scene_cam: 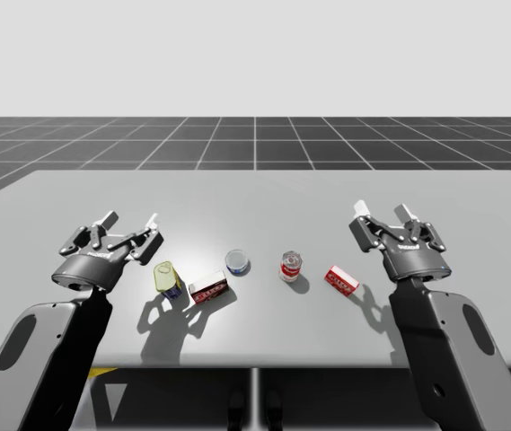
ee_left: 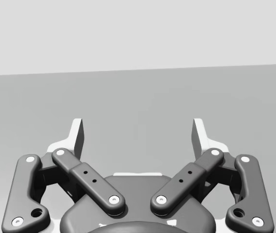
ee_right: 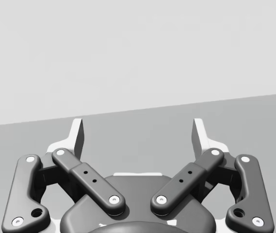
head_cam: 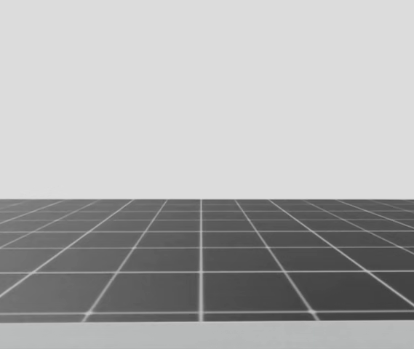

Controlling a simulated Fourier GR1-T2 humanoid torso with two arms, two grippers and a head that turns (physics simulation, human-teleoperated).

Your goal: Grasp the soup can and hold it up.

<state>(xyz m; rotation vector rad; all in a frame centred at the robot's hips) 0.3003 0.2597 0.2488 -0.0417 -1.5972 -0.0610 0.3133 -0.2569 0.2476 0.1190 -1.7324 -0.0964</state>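
See the soup can [scene_cam: 291, 267] standing upright on the tabletop [scene_cam: 255, 193], red and white, a little right of the middle and toward the near edge. Find a low blue-topped tin [scene_cam: 237, 262] near on its left, apart from it, and a red box [scene_cam: 342, 280] lying near on its right, also not touching. Further left, spot a second red box [scene_cam: 209, 288] lying just beside a yellow-and-blue can [scene_cam: 168, 279]; cannot tell whether those two touch.

Hold the left gripper [scene_cam: 131, 221] raised over the tabletop's left part, near the yellow-and-blue can and behind it, fingers spread wide and released, gripping nothing. Hold the right gripper [scene_cam: 382, 212] raised on the right side, behind the red box and well apart from the soup can, fingers likewise spread and empty.

Looking along the left gripper [ee_left: 138, 133] from its wrist, see both fingers [ee_left: 77, 138] parted with bare grey tabletop ahead. Much the same from the right wrist: right gripper [ee_right: 138, 133] parted, grey surface ahead, nothing between the fingers.

From the head, look out over a dark gridded floor [head_cam: 201, 254], with a pale strip of tabletop along the near edge.
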